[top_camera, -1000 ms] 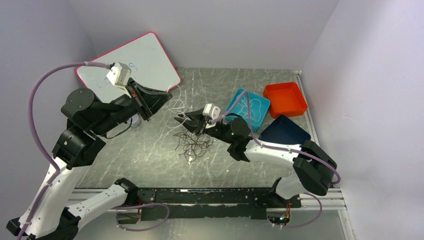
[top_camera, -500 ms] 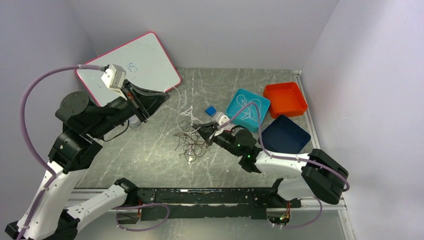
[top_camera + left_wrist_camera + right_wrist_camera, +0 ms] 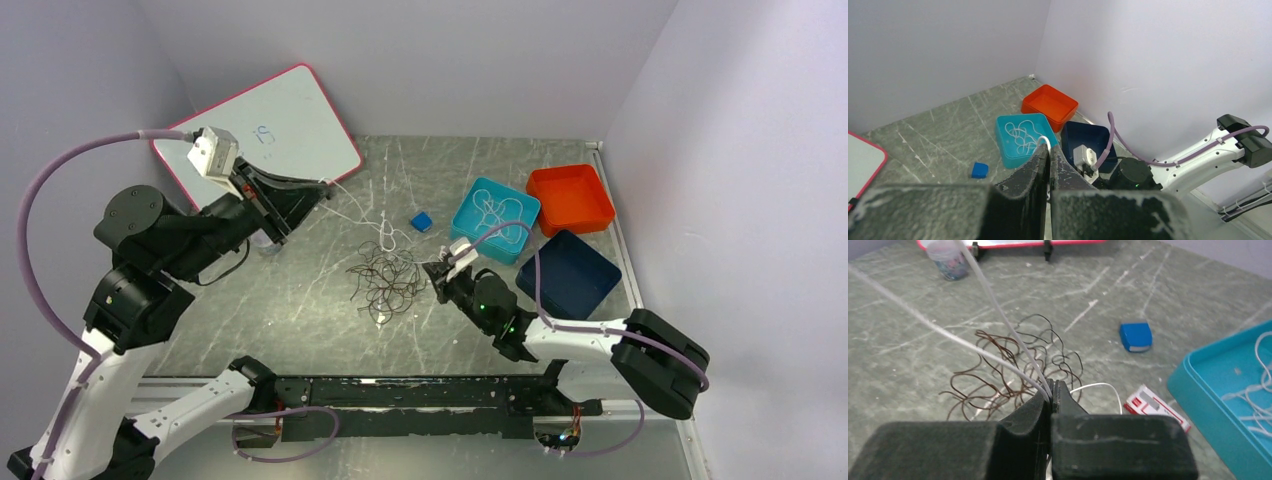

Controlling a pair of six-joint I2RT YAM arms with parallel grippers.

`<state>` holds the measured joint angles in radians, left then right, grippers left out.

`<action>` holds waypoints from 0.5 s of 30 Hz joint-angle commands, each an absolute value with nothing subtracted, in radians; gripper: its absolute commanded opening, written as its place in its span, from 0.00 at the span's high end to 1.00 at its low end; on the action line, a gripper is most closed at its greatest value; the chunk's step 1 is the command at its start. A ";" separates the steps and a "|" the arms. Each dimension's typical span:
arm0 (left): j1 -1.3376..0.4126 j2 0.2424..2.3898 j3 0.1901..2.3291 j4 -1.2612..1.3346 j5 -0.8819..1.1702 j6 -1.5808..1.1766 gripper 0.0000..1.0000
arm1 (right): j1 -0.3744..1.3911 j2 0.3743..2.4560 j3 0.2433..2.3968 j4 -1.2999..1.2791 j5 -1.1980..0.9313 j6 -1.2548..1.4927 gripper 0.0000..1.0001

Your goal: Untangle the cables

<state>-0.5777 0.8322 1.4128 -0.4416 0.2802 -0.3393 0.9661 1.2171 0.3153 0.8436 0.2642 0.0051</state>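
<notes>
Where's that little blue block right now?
In the overhead view, the small blue block lies near the centre, just left of the teal tray, beyond the dark cable tangle.

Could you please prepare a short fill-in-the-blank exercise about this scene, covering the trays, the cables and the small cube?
1. The teal tray holds a coil of cable whose colour is ____.
2. The orange tray holds ____.
3. The right gripper is shut on a white cable; the tangle on the table ahead of it is dark ____.
4. The small cube near the teal tray is ____.

Missing words: white; nothing; brown; blue.
</notes>
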 commanded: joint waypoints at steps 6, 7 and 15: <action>-0.583 0.832 1.573 -0.563 0.104 -0.241 0.93 | 0.969 1.184 0.238 0.787 0.417 0.080 1.00; -0.582 0.829 1.586 -0.576 0.078 -0.231 0.93 | 0.968 1.184 0.232 0.788 0.423 0.083 1.00; -0.582 0.811 1.658 -0.649 -0.073 -0.175 0.93 | 0.968 1.156 0.203 0.782 0.473 0.101 1.00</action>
<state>-0.5789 0.8272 1.6058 -0.6418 0.0460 -0.2214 0.9703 1.1755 0.2333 0.8150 0.4023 0.0834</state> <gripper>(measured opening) 0.077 0.016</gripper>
